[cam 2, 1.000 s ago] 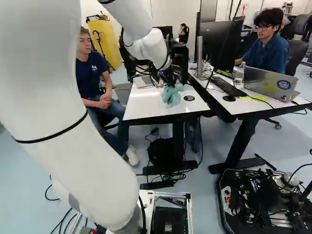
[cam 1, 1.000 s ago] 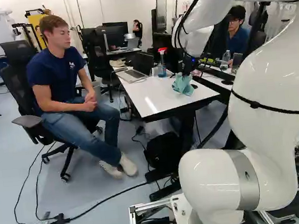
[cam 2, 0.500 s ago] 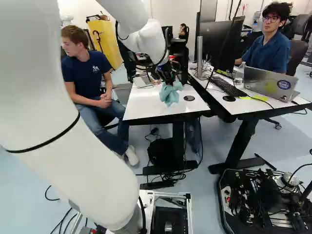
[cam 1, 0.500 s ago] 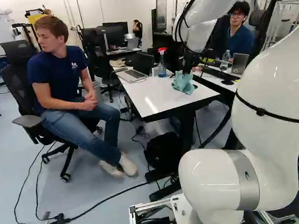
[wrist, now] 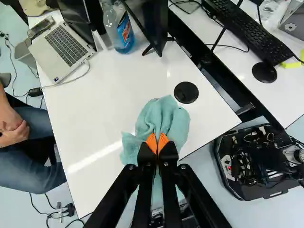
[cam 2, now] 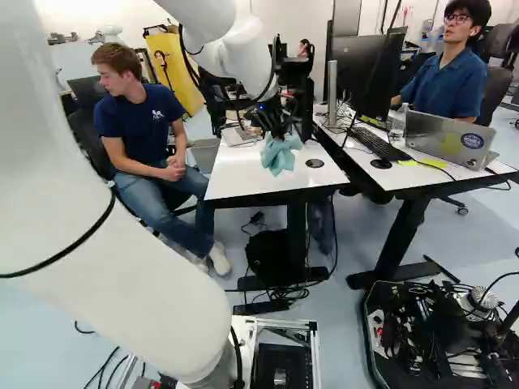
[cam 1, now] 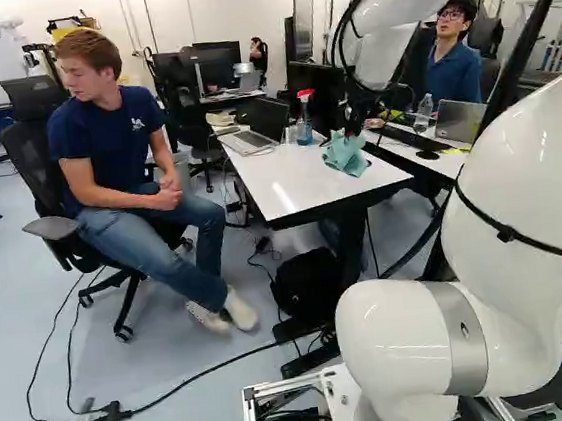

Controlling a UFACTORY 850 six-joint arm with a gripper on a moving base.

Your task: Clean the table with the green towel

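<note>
Pinching the towel (wrist: 164, 114), the end effector (cam 2: 279, 134) stands nearly closed.

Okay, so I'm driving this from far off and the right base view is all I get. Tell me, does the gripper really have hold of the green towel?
Observer: Yes. In the wrist view, the gripper is shut, its orange pads pinching a bunched fold of the towel.
Operator: The arm blocks part of the table for me. What stands back there?
Observer: The left base view shows a red-topped spray bottle with blue liquid, beside the open laptop.
Operator: Anything trailing off that laptop?
Observer: A cable. In the wrist view it curves from the laptop's side toward the table's edge.
</note>
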